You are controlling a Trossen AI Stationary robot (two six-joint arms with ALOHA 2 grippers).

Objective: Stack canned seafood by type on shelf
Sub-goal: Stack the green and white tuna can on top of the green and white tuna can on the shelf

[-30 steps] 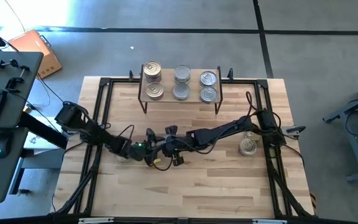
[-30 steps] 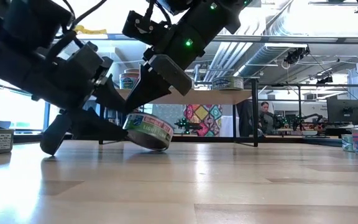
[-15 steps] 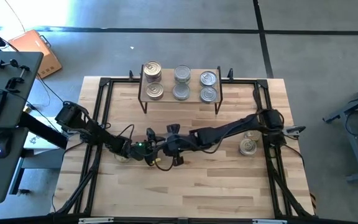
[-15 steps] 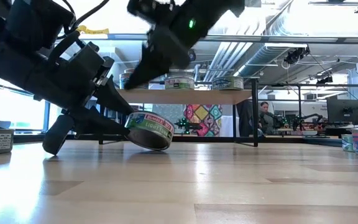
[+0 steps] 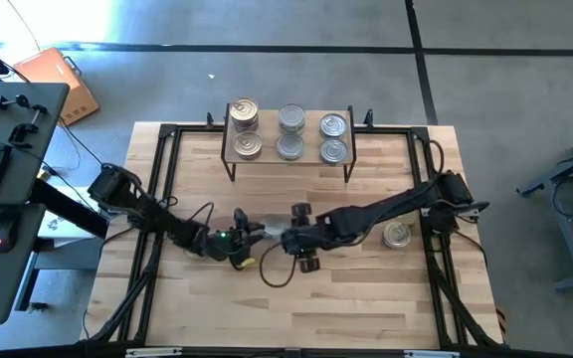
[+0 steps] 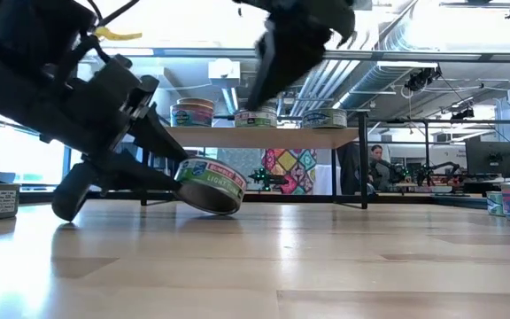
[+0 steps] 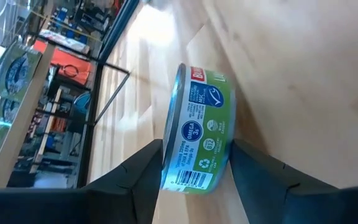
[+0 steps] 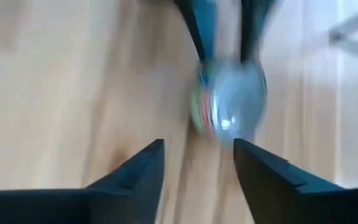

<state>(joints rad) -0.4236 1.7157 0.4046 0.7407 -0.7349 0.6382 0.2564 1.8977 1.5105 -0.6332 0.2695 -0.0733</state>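
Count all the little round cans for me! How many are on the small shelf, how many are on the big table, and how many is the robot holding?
Round metal tins on the small wooden shelf: 6 in the high view
Green-labelled tin held tilted by the left gripper: 1
Silvery tin loose on the table: 1
Total: 8

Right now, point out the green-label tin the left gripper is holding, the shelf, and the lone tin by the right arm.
green-label tin (image 7: 202, 134), left wrist view, its label side.
shelf (image 5: 308, 137), high view, bare wood top.
lone tin (image 5: 397, 235), high view, its lid.
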